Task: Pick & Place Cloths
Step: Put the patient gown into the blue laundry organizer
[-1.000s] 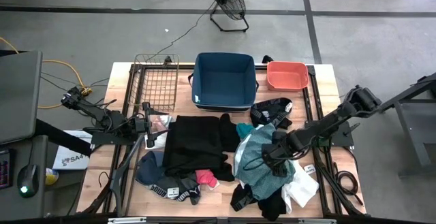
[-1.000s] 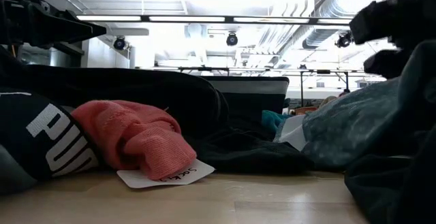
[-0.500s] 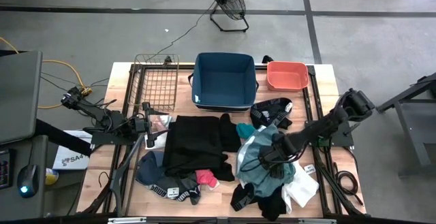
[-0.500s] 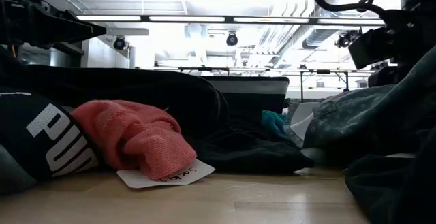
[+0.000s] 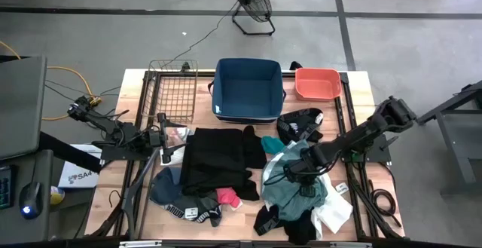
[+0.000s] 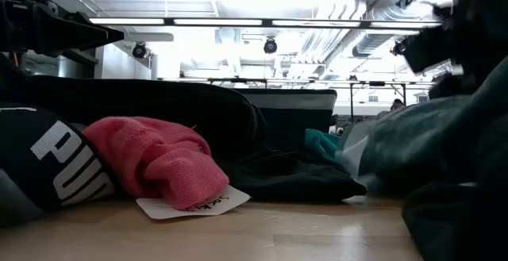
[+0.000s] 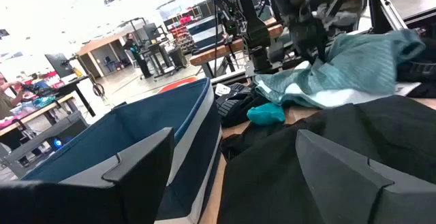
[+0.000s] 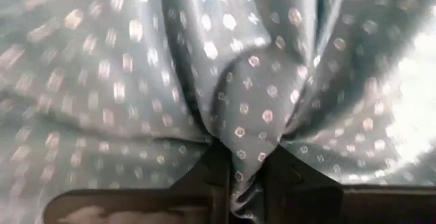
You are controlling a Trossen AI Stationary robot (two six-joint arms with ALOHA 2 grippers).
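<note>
From above, the table (image 5: pixel 135 78) carries one blue fabric bin (image 5: pixel 248 90), one coral tub (image 5: pixel 316 83) and one wire basket (image 5: pixel 173 91) along its far edge. The cloths lie in the near half: a large black garment (image 5: pixel 215 161), a teal dotted cloth (image 5: pixel 290 184), a small bright teal piece (image 5: pixel 269 142), a bright pink piece (image 5: pixel 227 197), a white piece (image 5: pixel 335 212) and further black pieces. The right gripper (image 5: pixel 300 174) sits on the teal dotted cloth. The left gripper (image 5: pixel 167 144) waits beside the black garment's left edge.

The low view shows one bright pink piece (image 6: pixel 155 162) on a paper label (image 6: pixel 190 205), a black garment with white lettering (image 6: pixel 48 166) at left, and the teal dotted cloth (image 6: pixel 413 146) raised at right.

The left wrist view shows its own two fingers (image 7: pixel 340 166) standing apart over the black garment (image 7: pixel 286 169), holding nothing, with the blue fabric bin (image 7: pixel 136 142) near.

In the right wrist view the two fingers (image 8: pixel 204 180) are pinched together on a fold of the teal dotted cloth (image 8: pixel 170 67).
</note>
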